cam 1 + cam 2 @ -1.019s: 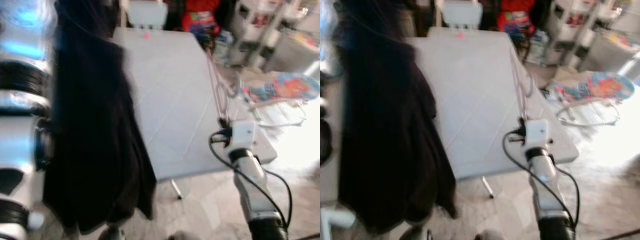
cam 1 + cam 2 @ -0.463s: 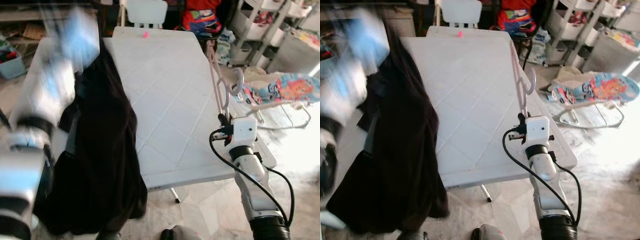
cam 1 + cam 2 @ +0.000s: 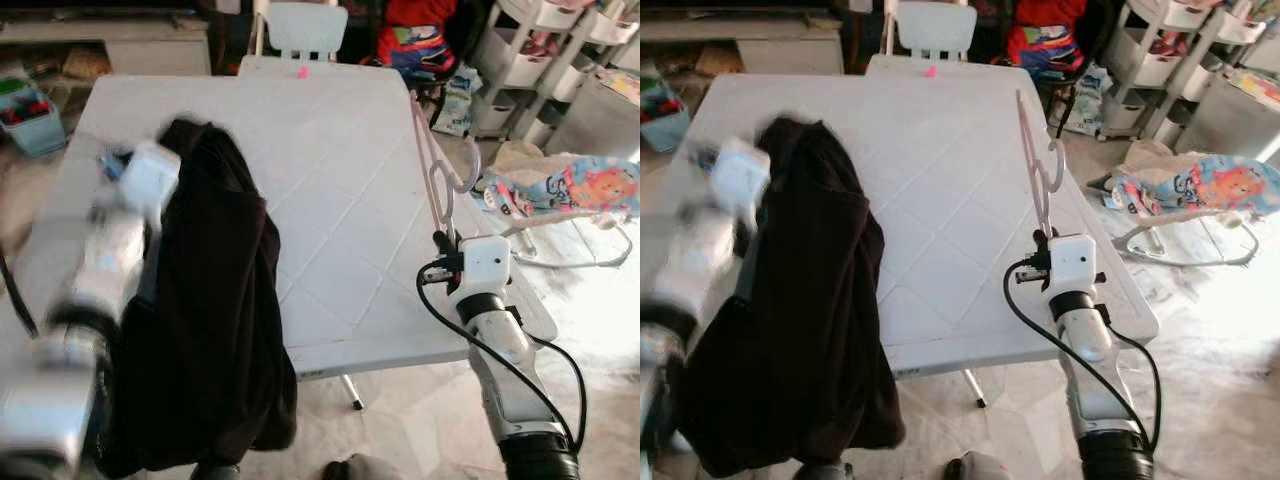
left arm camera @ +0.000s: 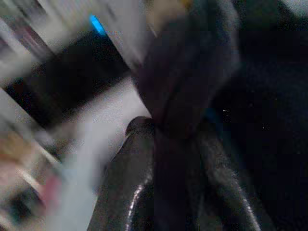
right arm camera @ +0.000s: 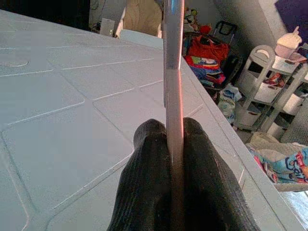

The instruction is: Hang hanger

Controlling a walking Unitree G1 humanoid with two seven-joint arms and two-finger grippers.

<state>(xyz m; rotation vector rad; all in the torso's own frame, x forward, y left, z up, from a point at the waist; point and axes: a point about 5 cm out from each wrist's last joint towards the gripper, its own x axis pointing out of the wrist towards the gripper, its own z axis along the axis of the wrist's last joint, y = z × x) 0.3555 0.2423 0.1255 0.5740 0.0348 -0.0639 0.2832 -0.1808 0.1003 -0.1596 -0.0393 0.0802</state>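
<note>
A pale pink hanger stands upright over the right side of the white table, its lower end pinched in my right gripper, which is shut on it. The hanger rises between the black fingertips in the right wrist view. A black garment drapes over the table's left front edge and hangs down toward the floor. My left gripper is shut on a fold of the black garment; the left arm is blurred by motion beside it.
A white chair stands at the table's far end. A colourful baby bouncer and white shelving carts are to the right. A blue bin sits at far left. Tiled floor lies in front of the table.
The left arm has lowered the black garment from in front of the camera down onto the table's left side. The right gripper has kept the hanger upright in place.
</note>
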